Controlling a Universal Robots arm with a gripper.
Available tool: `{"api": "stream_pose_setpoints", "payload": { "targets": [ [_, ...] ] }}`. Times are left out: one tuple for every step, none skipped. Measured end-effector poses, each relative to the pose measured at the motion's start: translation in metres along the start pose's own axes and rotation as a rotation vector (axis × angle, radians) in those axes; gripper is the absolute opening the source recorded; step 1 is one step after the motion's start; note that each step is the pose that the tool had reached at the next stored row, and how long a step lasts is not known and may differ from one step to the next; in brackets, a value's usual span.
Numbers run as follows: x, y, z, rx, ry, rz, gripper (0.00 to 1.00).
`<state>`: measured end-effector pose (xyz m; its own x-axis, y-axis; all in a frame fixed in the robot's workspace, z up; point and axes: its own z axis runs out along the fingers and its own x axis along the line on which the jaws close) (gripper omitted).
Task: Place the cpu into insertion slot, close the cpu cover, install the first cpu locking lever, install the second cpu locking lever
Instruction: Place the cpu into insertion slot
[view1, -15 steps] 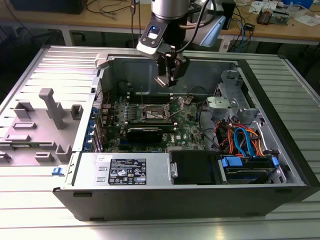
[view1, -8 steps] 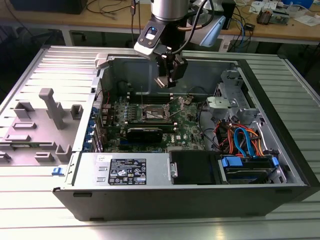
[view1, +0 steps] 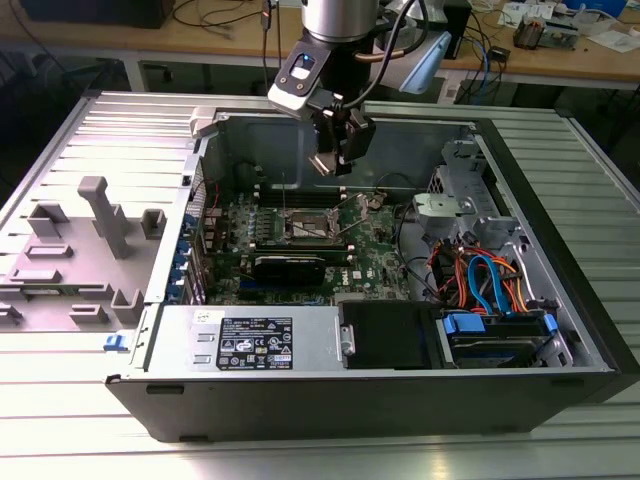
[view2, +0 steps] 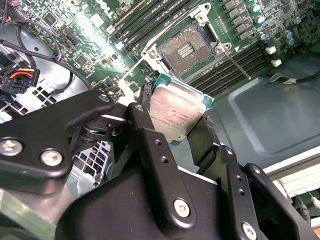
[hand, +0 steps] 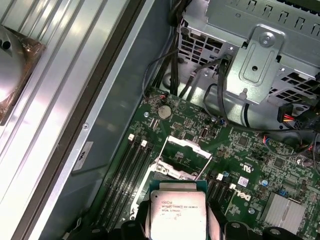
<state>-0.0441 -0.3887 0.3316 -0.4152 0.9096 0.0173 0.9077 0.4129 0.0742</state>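
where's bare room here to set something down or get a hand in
Free: the ribbed table in front of the case and along its side at the exterior view's right. Crowded: the cables by the drive cage, the grey fixtures at the exterior view's left, and over the insertion slot, where the gripper holds the cpu.

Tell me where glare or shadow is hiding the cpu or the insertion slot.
Second wrist view: a glare patch washes out part of the motherboard, not the insertion slot; the cpu in the claw is clearly lit. First wrist view: the ribbed table is blown out, the cpu legible. Exterior view: the case interior is dim.
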Motion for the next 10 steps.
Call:
{"api": "stream_pose_setpoints", "payload": {
  "targets": [
    [0.0000,0.0000,0.0000,0.0000,-0.0002,0.001,0.54],
    [0.0000,0.0000,0.0000,0.0000,-0.0001,0.003,0.54],
    [0.0000,0.0000,0.0000,-0.0001,-0.0003,0.005,0.54],
    [0.0000,0.0000,0.0001,-0.0001,-0.0005,0.007,0.54],
    [0.0000,-0.0001,0.0006,-0.0002,-0.0013,0.019,0.54],
    [0.0000,-0.0002,0.0026,0.0017,-0.0049,0.085,0.54],
    [-0.0001,-0.0005,0.0058,0.0039,-0.0070,0.126,0.54],
    [-0.0001,-0.0006,0.0076,0.0050,-0.0077,0.130,0.54],
    [-0.0001,-0.0008,0.0095,0.0060,-0.0088,0.131,0.54],
    [-0.0002,-0.0009,0.0112,0.0072,-0.0100,0.133,0.54]
  ]
}}
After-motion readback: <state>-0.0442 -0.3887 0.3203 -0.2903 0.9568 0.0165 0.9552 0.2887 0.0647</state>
